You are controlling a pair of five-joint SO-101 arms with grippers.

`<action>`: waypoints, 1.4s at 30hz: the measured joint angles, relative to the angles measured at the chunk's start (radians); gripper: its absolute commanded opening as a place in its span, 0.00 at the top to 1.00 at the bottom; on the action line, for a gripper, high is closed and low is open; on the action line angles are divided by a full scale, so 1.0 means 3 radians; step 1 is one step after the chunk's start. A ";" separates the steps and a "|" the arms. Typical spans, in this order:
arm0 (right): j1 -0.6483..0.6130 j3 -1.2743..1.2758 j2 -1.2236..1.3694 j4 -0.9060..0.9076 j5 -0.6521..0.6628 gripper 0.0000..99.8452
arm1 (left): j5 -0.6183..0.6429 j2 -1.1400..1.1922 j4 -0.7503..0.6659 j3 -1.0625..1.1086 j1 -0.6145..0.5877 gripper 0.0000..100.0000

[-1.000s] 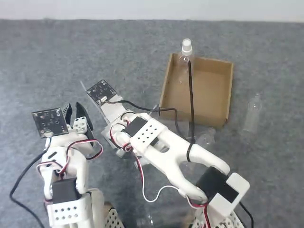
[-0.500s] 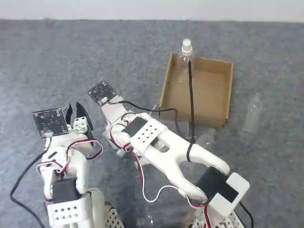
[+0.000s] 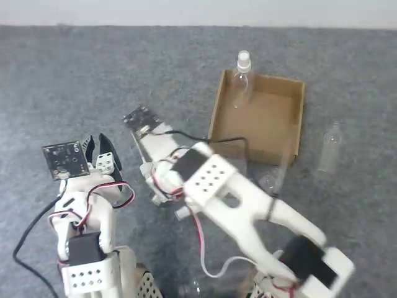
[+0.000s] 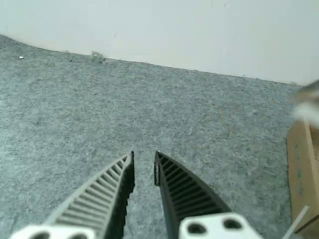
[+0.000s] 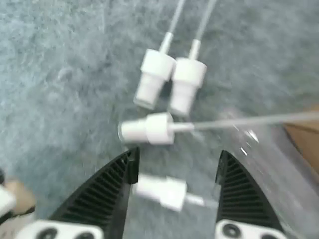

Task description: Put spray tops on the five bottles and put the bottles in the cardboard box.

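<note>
Spread wide, my right gripper (image 5: pixel 177 154) hangs low over the grey carpet (image 5: pixel 60 59) and grasps nothing. Its jaws stand on either side of a white spray top (image 5: pixel 162 191) that lies flat between them. Just beyond the tips a second spray top (image 5: pixel 149 130) lies crosswise, its thin tube running toward the cardboard box (image 5: pixel 305 133). Past that, two more spray tops (image 5: pixel 154 77) lie side by side. My left gripper (image 4: pixel 143 158) hovers over bare carpet off to the side, its jaws parted by a narrow gap and holding nothing. Bluish print on the box wall at the edge of its view is too blurred to read. From above, the box sits open on the carpet with a capped bottle (image 3: pixel 242 81) upright at its far corner. An uncapped bottle (image 3: pixel 329 146) lies outside, near the opposite wall.
</note>
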 measured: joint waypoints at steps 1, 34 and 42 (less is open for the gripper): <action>0.0041 -0.0005 -0.0138 0.0123 0.0005 0.79 | 0.0000 0.0000 0.0000 0.0000 0.0000 0.94; 0.4199 -0.0041 -0.0169 0.0373 0.1468 0.79 | 0.0000 0.0005 0.0000 0.0046 0.0107 0.94; 0.4194 -0.0767 0.0793 0.0174 0.0854 0.79 | 0.0000 0.0000 -0.0010 0.0087 0.0107 0.94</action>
